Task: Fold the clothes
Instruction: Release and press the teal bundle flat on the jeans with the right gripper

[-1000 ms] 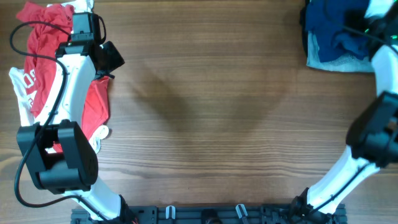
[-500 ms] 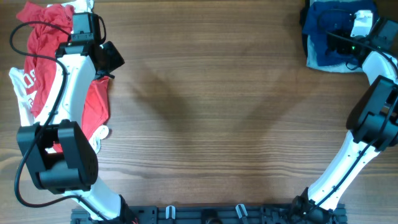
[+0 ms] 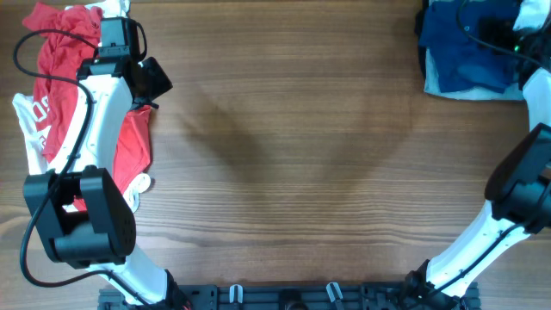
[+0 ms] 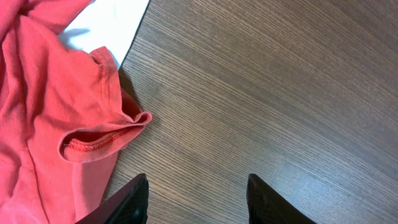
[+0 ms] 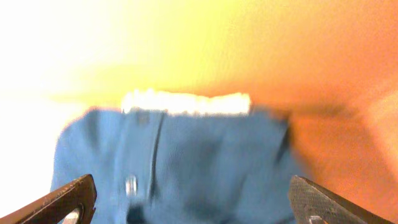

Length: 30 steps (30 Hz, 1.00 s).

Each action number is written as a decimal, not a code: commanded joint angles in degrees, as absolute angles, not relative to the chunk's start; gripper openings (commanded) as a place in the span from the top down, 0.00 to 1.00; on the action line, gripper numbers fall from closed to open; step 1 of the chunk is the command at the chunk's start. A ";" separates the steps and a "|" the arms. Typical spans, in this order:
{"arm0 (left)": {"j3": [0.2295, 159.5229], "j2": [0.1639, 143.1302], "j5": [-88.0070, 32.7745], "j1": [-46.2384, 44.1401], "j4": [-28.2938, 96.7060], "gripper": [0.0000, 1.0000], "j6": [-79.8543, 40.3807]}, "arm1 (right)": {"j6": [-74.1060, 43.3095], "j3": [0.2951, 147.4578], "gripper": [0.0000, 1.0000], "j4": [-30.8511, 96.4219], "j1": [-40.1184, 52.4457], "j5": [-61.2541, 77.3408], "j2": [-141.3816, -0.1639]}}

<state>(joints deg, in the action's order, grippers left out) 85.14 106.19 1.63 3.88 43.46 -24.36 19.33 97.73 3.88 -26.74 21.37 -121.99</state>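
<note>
A red printed shirt (image 3: 60, 103) lies crumpled at the table's far left, with white cloth (image 3: 24, 129) beside it. It also shows in the left wrist view (image 4: 43, 112), a sleeve opening facing the fingers. My left gripper (image 4: 196, 199) is open and empty over bare wood next to the red sleeve. A dark navy-blue shirt (image 3: 465, 52) lies folded on a white garment (image 3: 469, 89) at the back right corner. My right gripper (image 5: 193, 199) is open above the blue shirt (image 5: 186, 168), holding nothing; that view is blurred.
The wooden table (image 3: 293, 155) stretches between the two piles. The left arm (image 3: 95, 120) lies over the red shirt. The right arm (image 3: 525, 164) runs along the right edge. A black rail (image 3: 284, 297) lines the front edge.
The right gripper has shifted over the blue pile toward the back right corner, and the pile now lies flatter. The left arm has not moved.
</note>
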 commanded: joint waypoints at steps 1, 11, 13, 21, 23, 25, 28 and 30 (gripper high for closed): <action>85.30 106.52 1.96 3.97 43.46 0.50 -24.93 | 19.40 97.67 0.00 0.08 -25.56 23.18 -122.83; 85.30 106.63 1.93 3.97 43.03 0.50 -24.95 | 17.85 97.67 0.00 -16.84 -22.31 18.57 -137.49; 85.30 106.63 1.96 3.97 43.24 0.49 -24.93 | 14.37 97.67 0.00 -17.23 -22.17 17.98 -140.90; 85.30 106.63 1.96 3.97 43.33 0.45 -24.93 | 10.33 97.67 0.00 -14.22 -22.17 18.00 -148.64; 85.30 106.63 1.96 3.97 43.35 0.38 -24.93 | 10.13 97.67 0.00 -14.06 -22.17 18.06 -147.35; 85.30 106.63 1.96 3.97 43.33 0.25 -24.93 | 10.13 97.67 0.00 -14.02 -22.20 18.00 -144.59; 85.30 106.63 1.98 3.97 43.53 0.01 -24.91 | 10.13 97.67 0.00 -13.26 -22.31 18.04 -138.37; 85.30 106.63 1.98 3.99 43.53 0.00 -24.91 | 10.90 97.67 0.00 -10.98 -22.28 19.40 -132.46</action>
<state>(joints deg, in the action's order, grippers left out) 85.12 106.19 1.63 3.88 43.46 -24.77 12.43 99.31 -13.74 -22.04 19.16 -139.31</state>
